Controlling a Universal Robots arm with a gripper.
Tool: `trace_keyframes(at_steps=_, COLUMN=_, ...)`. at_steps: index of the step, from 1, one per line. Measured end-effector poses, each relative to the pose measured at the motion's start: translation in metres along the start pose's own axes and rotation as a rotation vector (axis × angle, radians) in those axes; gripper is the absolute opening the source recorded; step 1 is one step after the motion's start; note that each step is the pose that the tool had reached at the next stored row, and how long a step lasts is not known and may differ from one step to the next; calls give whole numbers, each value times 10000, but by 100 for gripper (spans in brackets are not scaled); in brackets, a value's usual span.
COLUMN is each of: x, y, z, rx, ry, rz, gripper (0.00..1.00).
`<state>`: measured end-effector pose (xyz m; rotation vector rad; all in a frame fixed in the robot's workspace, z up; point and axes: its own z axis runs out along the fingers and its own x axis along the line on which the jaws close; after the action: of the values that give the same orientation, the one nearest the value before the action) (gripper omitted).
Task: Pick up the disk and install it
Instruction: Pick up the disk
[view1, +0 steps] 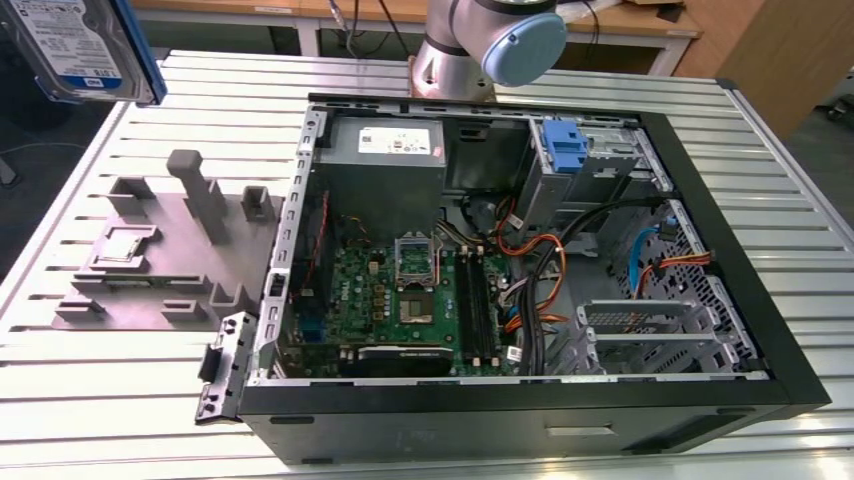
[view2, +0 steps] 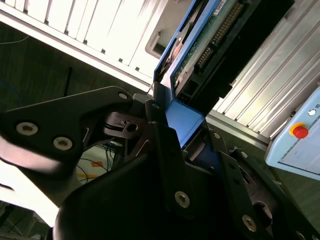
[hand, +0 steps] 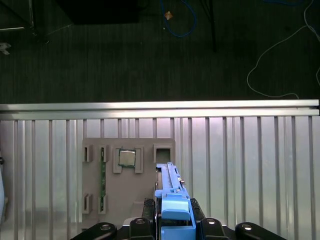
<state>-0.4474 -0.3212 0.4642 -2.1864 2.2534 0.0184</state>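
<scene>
The disk (view1: 74, 45) hangs high in the air at the exterior view's upper left, above the table's far left corner. It is silver-grey with a white-and-blue label and a blue rail along its edge. In both wrist views my gripper (hand: 175, 227) is shut on the disk (hand: 172, 200) by its blue carrier. The black fingers (view2: 165, 140) press on either side of the blue plastic, and the drive's green circuit board (view2: 210, 45) sticks out past them. The disk is over the grey fixture plate (hand: 125, 180), well above it.
An open black computer case (view1: 747, 300) lies on the slatted metal table (view1: 134, 400). It holds a motherboard (view1: 400, 290), a power supply (view1: 387, 145), a blue bracket (view1: 567, 150) and a metal drive cage (view1: 654, 335). The arm's base (view1: 494, 45) stands behind the case. A chip (hand: 127, 158) rests on the fixture plate.
</scene>
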Motion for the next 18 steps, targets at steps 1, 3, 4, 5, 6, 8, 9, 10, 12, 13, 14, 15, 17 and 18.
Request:
trace_keyframes(at_steps=1, x=0, y=0, z=-1, rx=0, ry=0, rz=0, gripper=37)
trace_keyframes(at_steps=3, x=0, y=0, z=-4, rx=-1, ry=0, rz=0, gripper=37)
trace_keyframes(at_steps=4, x=0, y=0, z=-7, rx=-1, ry=1, rz=0, gripper=37)
trace_keyframes(at_steps=5, x=0, y=0, z=-11, rx=-1, ry=0, rz=0, gripper=37)
trace_keyframes(at_steps=6, x=0, y=0, z=-16, rx=0, ry=0, rz=0, gripper=37)
trace_keyframes(at_steps=8, x=0, y=0, z=-27, rx=0, ry=0, rz=0, gripper=37)
trace_keyframes(at_steps=9, x=0, y=0, z=-34, rx=1, ry=0, rz=0, gripper=37)
trace_keyframes(at_steps=10, x=0, y=0, z=-40, rx=0, ry=0, rz=0, gripper=37)
trace_keyframes(at_steps=12, x=-1, y=1, z=-53, rx=0, ry=-1, rz=0, gripper=37)
trace_keyframes(at_steps=13, x=-1, y=1, z=-60, rx=0, ry=0, rz=0, gripper=37)
trace_keyframes(at_steps=14, x=-1, y=1, z=-67, rx=1, ry=0, rz=0, gripper=37)
trace_keyframes(at_steps=15, x=-1, y=0, z=-74, rx=0, ry=1, rz=0, gripper=37)
trace_keyframes(at_steps=17, x=-1, y=1, z=-88, rx=-1, ry=0, rz=0, gripper=37)
trace_keyframes(at_steps=18, x=-1, y=1, z=-95, rx=0, ry=0, rz=0, gripper=37)
